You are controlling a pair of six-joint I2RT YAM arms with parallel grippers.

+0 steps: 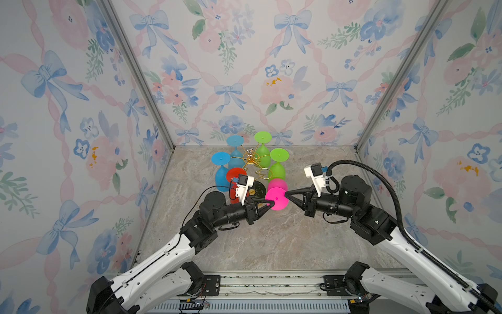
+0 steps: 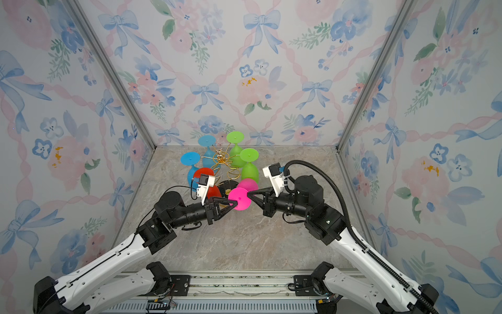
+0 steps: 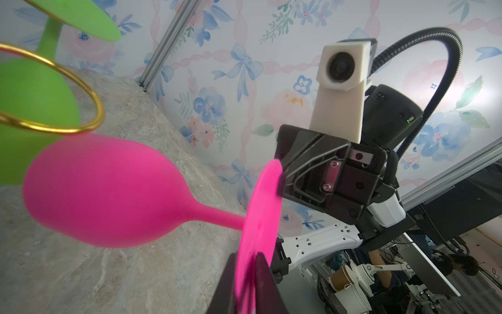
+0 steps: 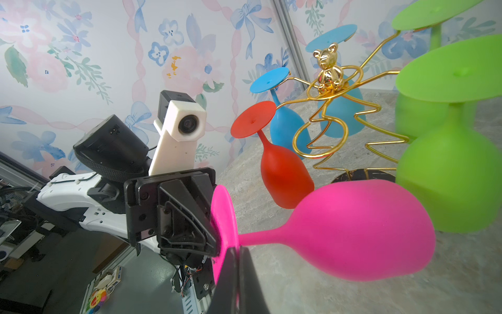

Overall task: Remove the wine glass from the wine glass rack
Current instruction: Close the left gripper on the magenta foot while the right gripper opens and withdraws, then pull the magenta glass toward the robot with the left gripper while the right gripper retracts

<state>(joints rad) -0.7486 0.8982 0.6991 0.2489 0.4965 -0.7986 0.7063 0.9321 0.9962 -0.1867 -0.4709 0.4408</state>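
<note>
Looking down in both top views, I have the hot-pink, matte wine glass lying on its side just in front of the gold wire wine glass rack, out of its looped arms. Its long axis runs from the rack toward me: the bowl is at the rack end and the round foot stands on edge at my end.

The left fingers and right fingers meet at that foot from opposite sides. In the left wrist view the left fingers sit pinched on the disc's edge, and the right wrist view shows the right fingers fully closed on the opposite edge. Both arms hold it, neither nearer than the other.

The bowl lies close to an empty gold loop and a lime-green glass. I cannot tell whether it touches either of them, or the marbled counter. I judge that the next pull should follow the stem line, away from the rack.
</note>
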